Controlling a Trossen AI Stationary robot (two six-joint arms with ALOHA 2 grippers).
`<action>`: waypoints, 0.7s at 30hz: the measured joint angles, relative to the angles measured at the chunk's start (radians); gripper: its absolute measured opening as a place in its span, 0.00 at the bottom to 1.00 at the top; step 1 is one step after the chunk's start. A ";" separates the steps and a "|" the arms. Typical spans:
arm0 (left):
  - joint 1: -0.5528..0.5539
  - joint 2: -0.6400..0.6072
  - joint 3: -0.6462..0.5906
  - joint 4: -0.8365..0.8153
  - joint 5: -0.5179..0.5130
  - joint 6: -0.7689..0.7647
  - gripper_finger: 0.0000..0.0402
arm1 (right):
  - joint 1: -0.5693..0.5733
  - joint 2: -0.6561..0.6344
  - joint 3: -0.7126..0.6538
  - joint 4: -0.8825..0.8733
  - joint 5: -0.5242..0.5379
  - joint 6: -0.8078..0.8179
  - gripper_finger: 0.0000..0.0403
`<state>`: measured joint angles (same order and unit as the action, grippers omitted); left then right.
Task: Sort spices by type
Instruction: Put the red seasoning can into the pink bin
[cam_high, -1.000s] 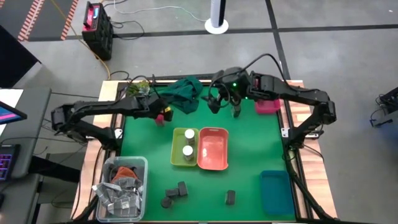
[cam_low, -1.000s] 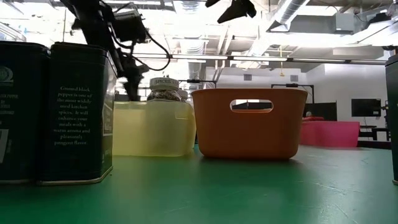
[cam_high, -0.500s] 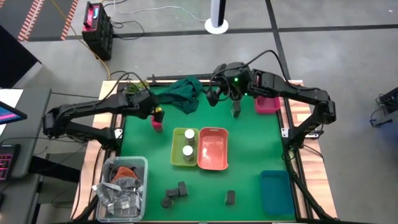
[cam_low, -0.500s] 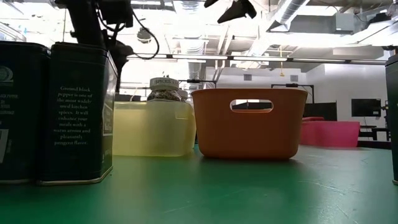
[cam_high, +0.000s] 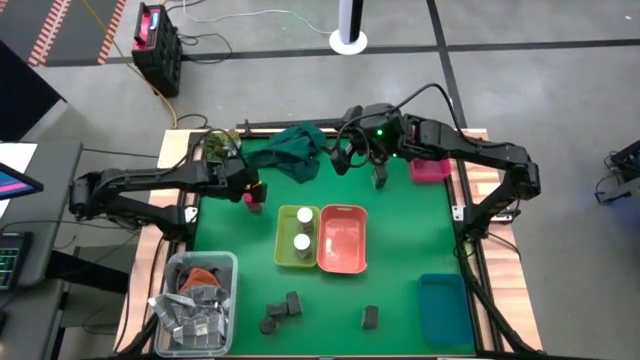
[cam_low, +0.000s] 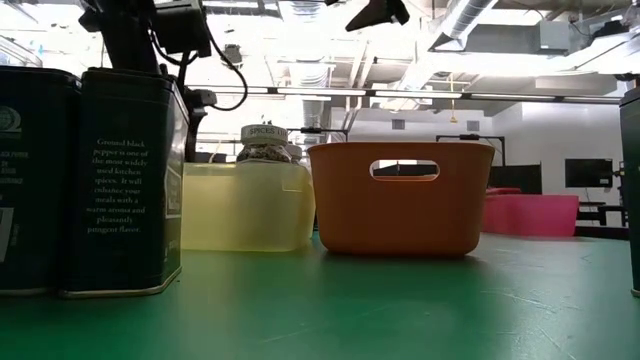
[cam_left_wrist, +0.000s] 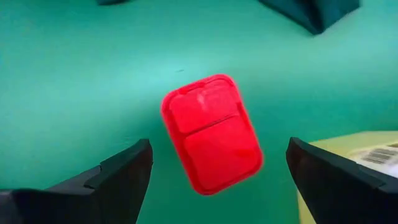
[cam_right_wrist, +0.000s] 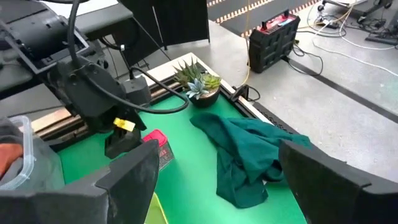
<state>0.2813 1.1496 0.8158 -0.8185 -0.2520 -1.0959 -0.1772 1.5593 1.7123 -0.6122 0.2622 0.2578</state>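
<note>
Left wrist view | left hand (cam_left_wrist: 211, 177) open, fingers straddling pink pack (cam_left_wrist: 211, 134) lying free on green surface (cam_left_wrist: 74, 74) beside yellow bin (cam_high: 297, 237) | descend centred, square to pack's sides, then close | right hand (cam_high: 380, 178) open, waiting near cloth (cam_high: 295, 148)

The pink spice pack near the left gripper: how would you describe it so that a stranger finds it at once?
Start at the yellow-green bin in the middle of the green table. Beyond its far left corner, the pink pack stands alone under the open left gripper. Nothing else on the mat there is pink-red.
</note>
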 joint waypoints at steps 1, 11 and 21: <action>-0.001 0.001 -0.009 0.011 -0.008 -0.008 0.89 | 0.002 0.000 0.000 0.000 0.000 -0.007 0.87; -0.001 0.056 -0.083 0.099 -0.015 -0.038 0.92 | 0.020 0.000 0.000 -0.001 -0.002 -0.046 0.87; -0.001 0.079 -0.082 0.118 -0.003 0.127 0.77 | 0.021 0.000 0.000 -0.016 -0.003 -0.038 0.87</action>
<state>0.2806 1.2289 0.7341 -0.7001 -0.2547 -0.9692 -0.1558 1.5597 1.7119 -0.6285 0.2596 0.2200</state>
